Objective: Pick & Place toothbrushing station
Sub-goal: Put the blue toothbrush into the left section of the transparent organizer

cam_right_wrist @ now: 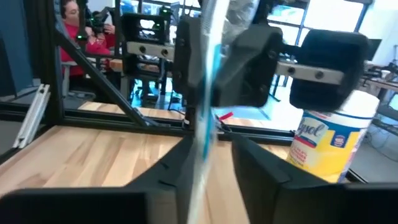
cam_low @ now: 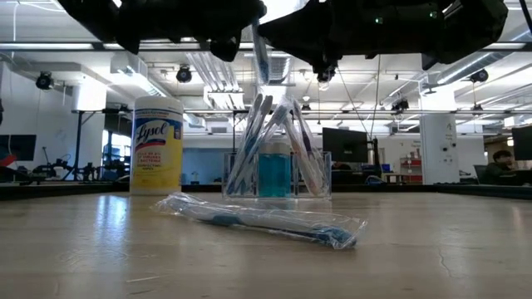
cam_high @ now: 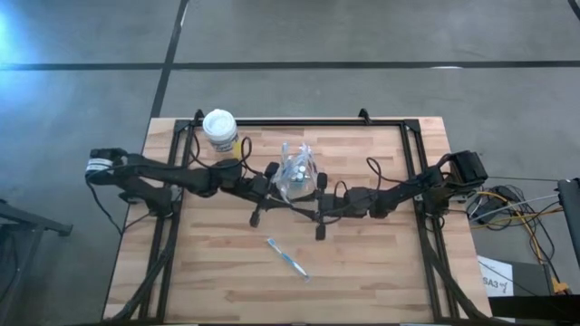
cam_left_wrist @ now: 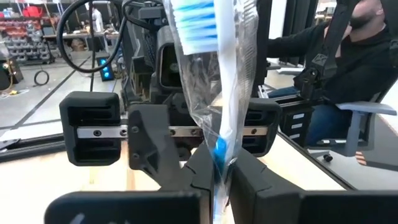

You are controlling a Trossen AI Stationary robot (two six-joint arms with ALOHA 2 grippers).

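My left claw (cam_left_wrist: 217,180) pinched a wrapped blue-and-white toothbrush (cam_left_wrist: 214,68) upright over the clear plastic holder of toothbrushes (cam_high: 295,177) at mid-bench, ready to drop in — my right claw (cam_right_wrist: 208,155) stood parted beside it, yielding.

One holder (cam_high: 295,180), one canister (cam_high: 219,130), one loose wrapped toothbrush (cam_high: 287,257), two arms.

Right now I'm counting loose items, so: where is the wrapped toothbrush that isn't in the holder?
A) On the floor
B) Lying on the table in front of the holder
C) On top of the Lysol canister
B: the wrapped toothbrush lies flat on the table, apart from the clear holder and the Lysol canister.
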